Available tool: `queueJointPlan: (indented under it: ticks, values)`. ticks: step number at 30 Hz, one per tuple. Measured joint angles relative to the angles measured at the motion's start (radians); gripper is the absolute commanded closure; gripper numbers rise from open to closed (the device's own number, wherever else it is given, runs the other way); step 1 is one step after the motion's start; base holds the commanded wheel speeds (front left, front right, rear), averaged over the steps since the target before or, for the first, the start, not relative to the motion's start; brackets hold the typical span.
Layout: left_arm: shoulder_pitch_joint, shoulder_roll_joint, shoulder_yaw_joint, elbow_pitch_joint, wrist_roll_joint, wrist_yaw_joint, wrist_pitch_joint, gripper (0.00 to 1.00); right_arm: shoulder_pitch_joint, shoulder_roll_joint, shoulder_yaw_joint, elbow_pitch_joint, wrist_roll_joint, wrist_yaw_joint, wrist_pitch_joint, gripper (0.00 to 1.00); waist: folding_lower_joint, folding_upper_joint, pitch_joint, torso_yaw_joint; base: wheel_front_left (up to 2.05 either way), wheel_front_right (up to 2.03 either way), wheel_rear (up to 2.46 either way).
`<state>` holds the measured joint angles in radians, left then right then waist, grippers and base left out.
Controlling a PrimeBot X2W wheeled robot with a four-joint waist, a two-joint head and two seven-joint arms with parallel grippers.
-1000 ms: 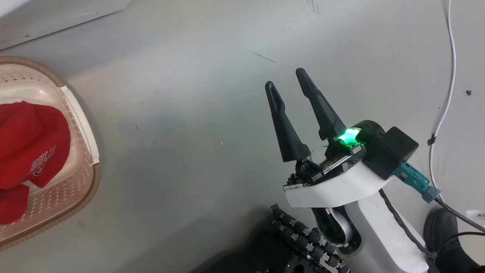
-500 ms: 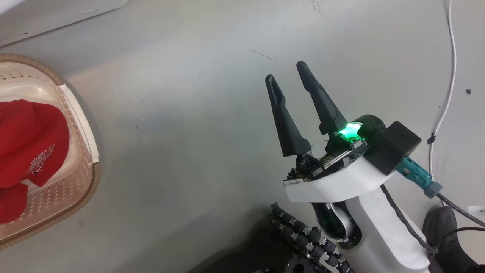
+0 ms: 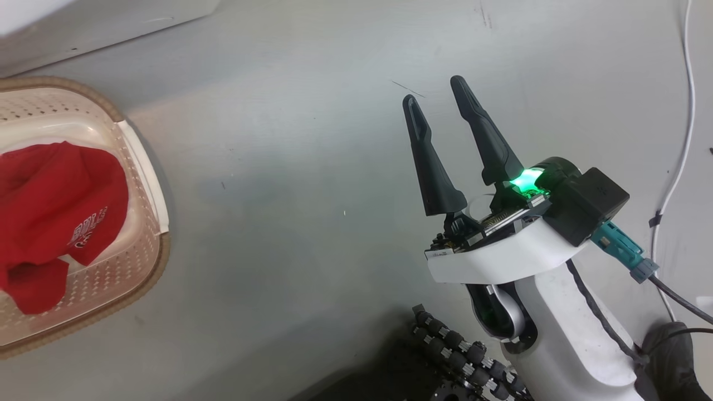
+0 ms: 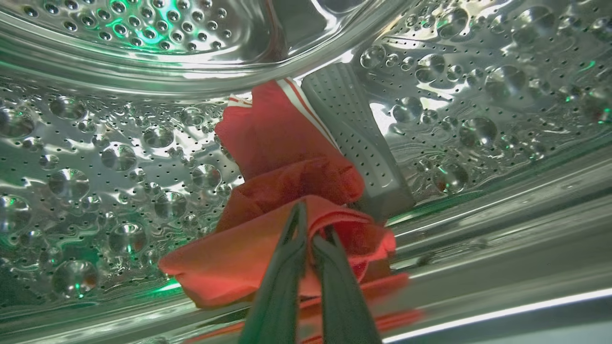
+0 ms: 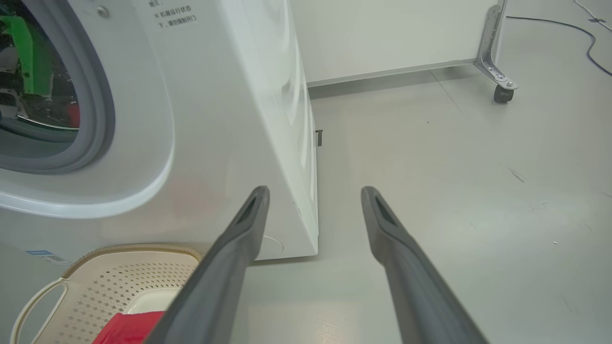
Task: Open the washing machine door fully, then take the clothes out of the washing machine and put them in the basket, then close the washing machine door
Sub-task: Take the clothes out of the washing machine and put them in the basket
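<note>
1. Floor [image 3: 306,167] lies bare and grey between the basket [image 3: 162,253] at the head view's left and the right gripper [image 3: 434,92], which are well apart.
2. The right gripper's fingers stand spread wide with nothing between them. In its wrist view they point past the lower front corner of the washing machine [image 5: 215,95], and the basket sits just in front of that corner.
3. Beyond the corner, open floor runs to a white panel [image 5: 382,33] on a caster [image 5: 502,93]. A white cable [image 3: 682,139] trails along the head view's right edge.
4. The left gripper [image 4: 313,220] is inside the steel drum [image 4: 119,157], its fingers pressed together on a fold of the red garment [image 4: 282,143].
5. That garment lies crumpled on the drum wall, touching the grey ribbed lifter [image 4: 354,138] and close to the drum's front lip. White stripes edge its far end.
6. A red jersey [image 3: 55,189] with white lettering lies bunched in the basket, which has cream perforated walls, a brown woven rim and a white handle.
</note>
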<state>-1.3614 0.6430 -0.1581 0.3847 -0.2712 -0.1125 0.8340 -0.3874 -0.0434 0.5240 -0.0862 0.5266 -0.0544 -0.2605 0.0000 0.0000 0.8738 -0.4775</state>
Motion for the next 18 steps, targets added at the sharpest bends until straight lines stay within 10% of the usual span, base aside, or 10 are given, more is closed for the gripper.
queueJointPlan:
  ticks: [18]
  values:
    - [0.192, -0.129, 0.102, -0.012, -0.108, 0.021, -0.341, 1.00, -0.001, -0.001, -0.031, 0.037, -0.073, 0.000, 0.000, 0.00, 0.0000, 0.0000, -0.069, 0.073, 0.00, 0.00, 0.00]
